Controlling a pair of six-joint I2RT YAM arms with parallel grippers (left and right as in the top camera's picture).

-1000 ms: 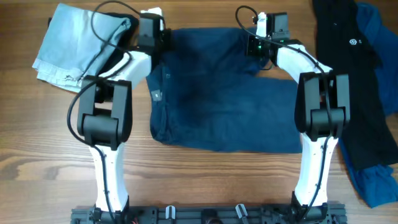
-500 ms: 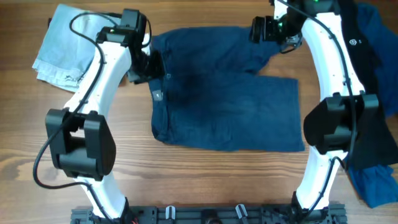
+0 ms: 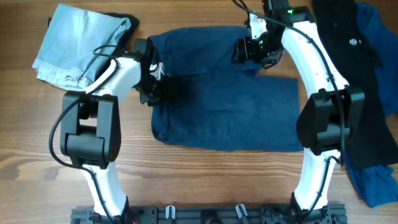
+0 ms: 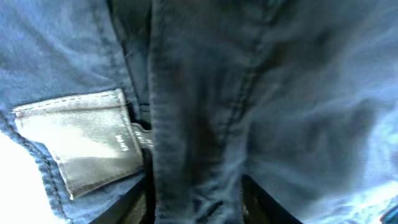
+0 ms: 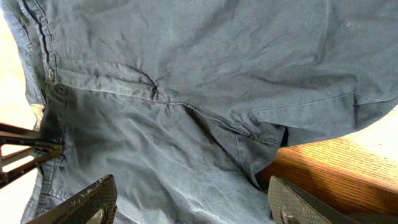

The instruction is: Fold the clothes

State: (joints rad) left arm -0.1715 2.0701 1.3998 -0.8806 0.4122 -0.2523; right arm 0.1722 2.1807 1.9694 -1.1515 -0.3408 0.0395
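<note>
Overhead looks straight down; both wrist cameras hang close over shorts (image 3: 224, 112).

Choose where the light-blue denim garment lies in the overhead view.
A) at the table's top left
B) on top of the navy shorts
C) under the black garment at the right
A: the light-blue denim garment lies at the top left, to the left of the navy shorts, while the black garment is at the far right.

Bare tabletop (image 3: 199, 180) runs as a strip along the near edge, widest near-left. Centre filled by navy shorts (image 3: 230, 112). Far left blocked by light-blue denim (image 3: 74, 37). Right side blocked by black garment (image 3: 348, 37) and brighter blue garment (image 3: 379, 180). Denim-shorts gap taken by left arm (image 3: 115, 71).
</note>
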